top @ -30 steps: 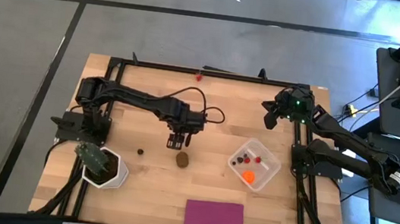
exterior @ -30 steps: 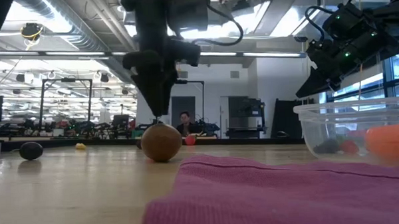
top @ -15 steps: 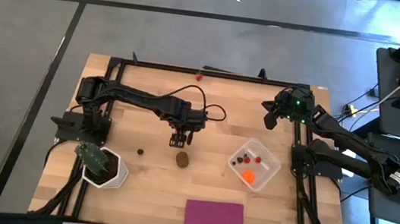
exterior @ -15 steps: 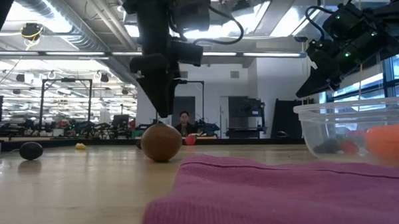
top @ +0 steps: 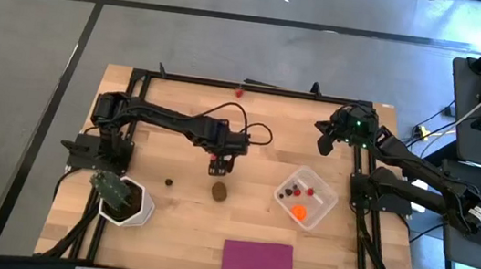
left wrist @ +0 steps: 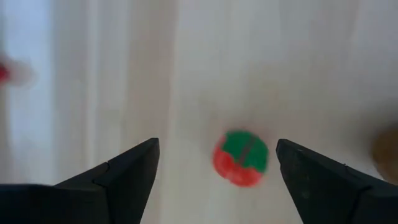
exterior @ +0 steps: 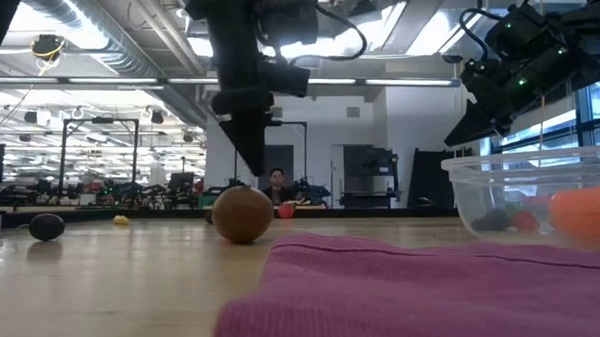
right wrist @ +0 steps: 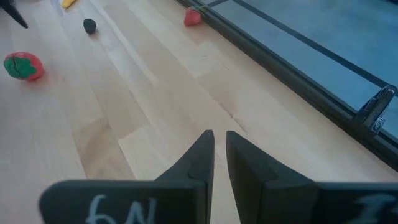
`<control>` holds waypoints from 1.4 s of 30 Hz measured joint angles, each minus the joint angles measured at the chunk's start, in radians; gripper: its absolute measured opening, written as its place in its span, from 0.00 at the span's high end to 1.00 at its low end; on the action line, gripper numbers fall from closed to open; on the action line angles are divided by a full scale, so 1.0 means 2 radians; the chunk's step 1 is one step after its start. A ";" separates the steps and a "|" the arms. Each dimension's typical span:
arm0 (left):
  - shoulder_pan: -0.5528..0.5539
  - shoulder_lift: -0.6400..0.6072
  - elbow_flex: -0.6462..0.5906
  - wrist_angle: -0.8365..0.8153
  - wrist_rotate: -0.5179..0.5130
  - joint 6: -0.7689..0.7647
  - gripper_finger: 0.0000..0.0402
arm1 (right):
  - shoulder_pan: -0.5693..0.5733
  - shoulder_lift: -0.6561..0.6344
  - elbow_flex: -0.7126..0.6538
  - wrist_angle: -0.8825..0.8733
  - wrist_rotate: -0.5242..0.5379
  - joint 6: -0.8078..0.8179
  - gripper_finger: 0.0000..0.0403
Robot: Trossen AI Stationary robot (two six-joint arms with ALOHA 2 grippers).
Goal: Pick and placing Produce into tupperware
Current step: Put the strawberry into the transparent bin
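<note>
Wooden tabletop, pretty plain setup. Left end effector hangs over the middle with its fingers spread wide, and the red-and-green piece sits on the wood right between them, not touched. Brown oval lies just beside it. Right end effector is parked at the far right corner, fingers nearly together, near the tupperware.

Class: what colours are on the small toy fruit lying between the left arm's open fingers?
Red with a green top, clearest in the left wrist view.

Wooden table, brown oval, tupperware, magenta cloth, plant pot
</note>
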 joint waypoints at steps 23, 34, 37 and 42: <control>0.003 0.000 -0.080 0.048 0.040 -0.004 0.22 | 0.000 0.000 0.000 0.005 0.000 0.000 0.89; 0.004 0.000 -0.121 0.103 0.046 -0.004 0.22 | 0.000 0.000 0.000 0.005 0.000 0.000 0.89; 0.003 0.000 -0.132 0.116 0.049 -0.012 0.22 | 0.000 0.000 0.000 0.005 0.000 0.000 0.89; 0.003 0.000 -0.143 0.146 0.050 -0.013 0.22 | 0.000 0.000 0.000 0.005 0.000 0.000 0.89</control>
